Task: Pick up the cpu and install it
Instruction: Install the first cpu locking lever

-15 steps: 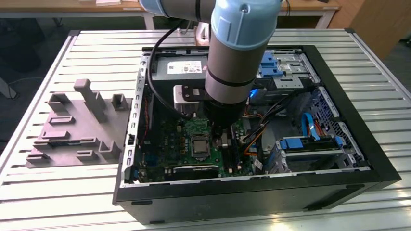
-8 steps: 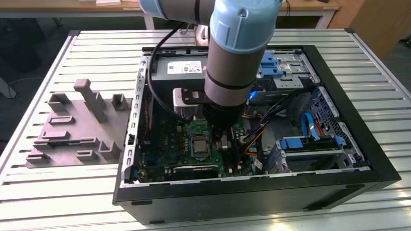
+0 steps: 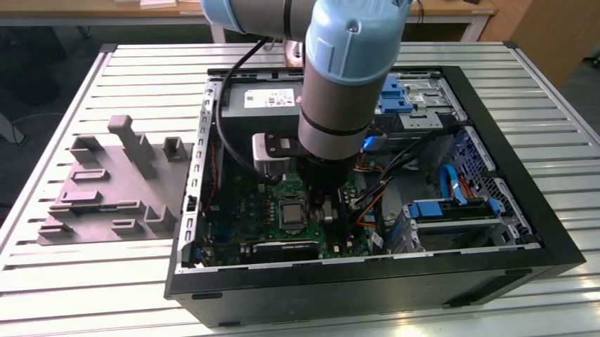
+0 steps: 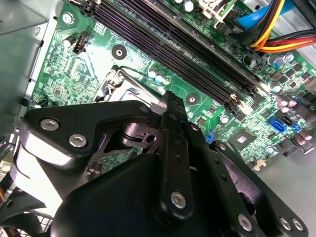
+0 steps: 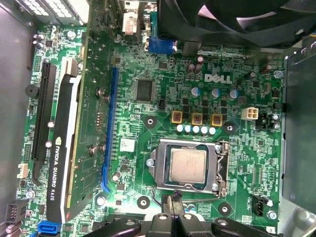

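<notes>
First wrist view: cpu [image 5: 187,164] seated in socket bracket [image 5: 188,166], placement apparently done; gripper [image 5: 172,213] just beside bracket, fingers closed together, empty; retention lever state unclear.

the cpu [image 5: 187,165] has a pale silver-grey top with a faint tan cast, framed by a shiny metal socket bracket [image 5: 222,165]. the motherboard [image 5: 163,74] is bright green, dotted with small silver and black parts, with a blue slot [image 5: 107,131] and black slots [image 5: 42,116]. the gripper [image 4: 170,116] is glossy black with silver screws. in the exterior view the arm [image 3: 342,105] is grey with light blue caps, the computer case [image 3: 525,232] black, the moulded tray [image 3: 112,189] dull grey, and the table [image 3: 140,77] pale silver with ribbed stripes. cables [image 4: 276,34] are orange, yellow and red.
</notes>
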Motion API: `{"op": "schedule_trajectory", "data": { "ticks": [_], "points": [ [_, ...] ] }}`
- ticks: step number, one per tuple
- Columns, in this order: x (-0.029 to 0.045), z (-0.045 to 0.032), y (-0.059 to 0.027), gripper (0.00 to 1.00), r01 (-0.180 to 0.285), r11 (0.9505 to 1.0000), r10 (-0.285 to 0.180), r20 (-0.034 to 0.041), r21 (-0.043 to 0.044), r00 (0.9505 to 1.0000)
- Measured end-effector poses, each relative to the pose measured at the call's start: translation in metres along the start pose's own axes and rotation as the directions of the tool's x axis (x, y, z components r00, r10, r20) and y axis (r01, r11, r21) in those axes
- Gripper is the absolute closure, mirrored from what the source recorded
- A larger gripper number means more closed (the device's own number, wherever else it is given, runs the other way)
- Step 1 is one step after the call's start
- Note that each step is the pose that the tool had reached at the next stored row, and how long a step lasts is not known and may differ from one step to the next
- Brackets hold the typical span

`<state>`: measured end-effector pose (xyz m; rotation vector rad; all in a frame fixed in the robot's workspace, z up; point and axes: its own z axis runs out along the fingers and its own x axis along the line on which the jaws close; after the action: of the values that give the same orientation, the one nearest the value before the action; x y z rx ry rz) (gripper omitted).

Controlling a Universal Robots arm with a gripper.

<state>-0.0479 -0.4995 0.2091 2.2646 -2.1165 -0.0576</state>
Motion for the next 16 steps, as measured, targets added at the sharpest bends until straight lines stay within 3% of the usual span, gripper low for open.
{"op": "schedule_trajectory", "data": {
  "ticks": [16],
  "points": [
    [0.0043, 0.0101, 0.0004, 0.89, 0.023, 0.9997, -0.023, -0.0018, 0.0049, 0.9997]
  ]
}}
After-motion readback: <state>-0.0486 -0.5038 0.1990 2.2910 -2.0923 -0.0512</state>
